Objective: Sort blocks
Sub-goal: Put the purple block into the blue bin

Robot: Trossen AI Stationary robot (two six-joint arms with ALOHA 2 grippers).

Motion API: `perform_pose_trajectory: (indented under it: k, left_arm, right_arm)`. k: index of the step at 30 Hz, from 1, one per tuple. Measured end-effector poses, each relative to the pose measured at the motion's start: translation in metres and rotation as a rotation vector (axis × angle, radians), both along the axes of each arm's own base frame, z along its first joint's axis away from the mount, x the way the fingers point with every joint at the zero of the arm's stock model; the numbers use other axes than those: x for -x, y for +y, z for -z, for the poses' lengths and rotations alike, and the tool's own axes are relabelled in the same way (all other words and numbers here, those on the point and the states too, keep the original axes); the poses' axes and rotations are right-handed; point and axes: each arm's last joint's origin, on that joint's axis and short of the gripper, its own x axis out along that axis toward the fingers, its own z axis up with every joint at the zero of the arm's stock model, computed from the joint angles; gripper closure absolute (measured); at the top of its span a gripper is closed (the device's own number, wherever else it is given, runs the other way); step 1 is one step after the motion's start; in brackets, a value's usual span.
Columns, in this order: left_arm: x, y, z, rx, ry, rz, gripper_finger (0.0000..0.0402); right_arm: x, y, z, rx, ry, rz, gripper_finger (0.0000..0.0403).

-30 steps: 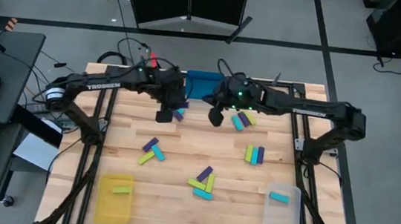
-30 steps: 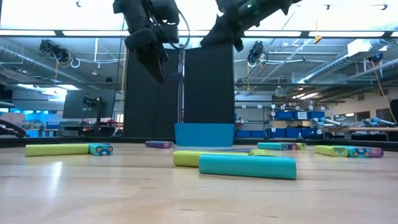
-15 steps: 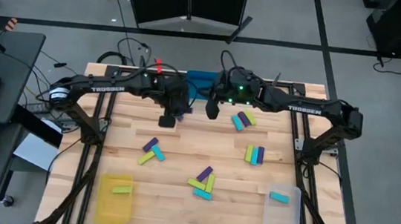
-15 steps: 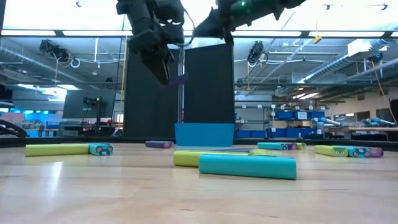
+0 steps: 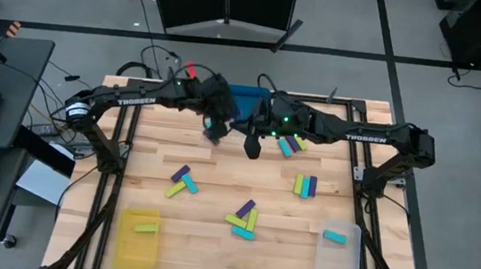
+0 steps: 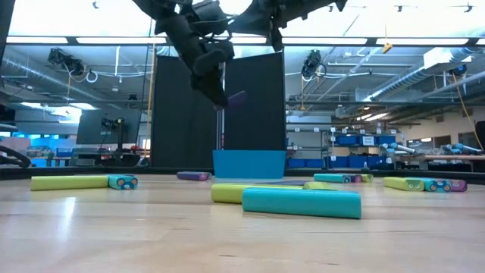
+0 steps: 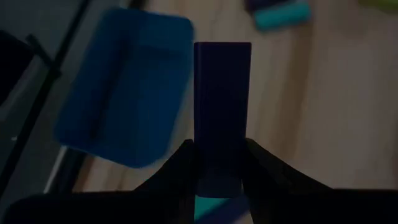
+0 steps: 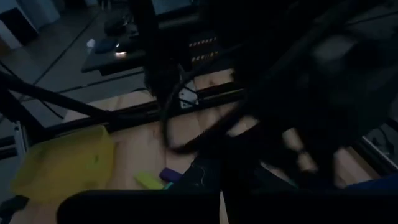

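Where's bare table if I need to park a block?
Bare wood lies between the yellow bin and the purple-lime pair, and between the clear bin and the central cluster. It is crowded by the blue bin, where the left claw holds a purple block.

My right wrist view is too dark to read the right gripper's fingers; the left arm (image 5: 150, 100) hides part of the blue bin (image 5: 246, 97).

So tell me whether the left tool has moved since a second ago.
Yes. In the high view the left tool, shut on a purple block, has moved toward the blue bin at the far edge.
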Motion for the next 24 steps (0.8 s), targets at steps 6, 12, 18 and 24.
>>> perform_pose_trajectory:
  k: [6,12,18,24]
  left_arm:
    - [-0.004,0.019,-0.011,-0.045,-0.165,-0.075,0.0301]
    - [-0.004,0.035,-0.021,-0.047,-0.307,-0.112,0.0301]
    - [-0.001,0.047,-0.027,-0.045,-0.389,-0.083,0.0301]
    - [0.006,0.059,-0.028,-0.057,-0.385,-0.080,0.0301]
  right_arm:
    - [0.002,-0.002,0.004,0.011,0.047,0.072,0.0392]
    - [0.004,-0.001,0.009,0.014,0.110,0.095,0.0392]
    - [0.024,-0.001,-0.006,0.067,0.143,0.158,0.0392]
    - [0.060,-0.008,-0.030,0.114,0.159,0.274,0.0392]
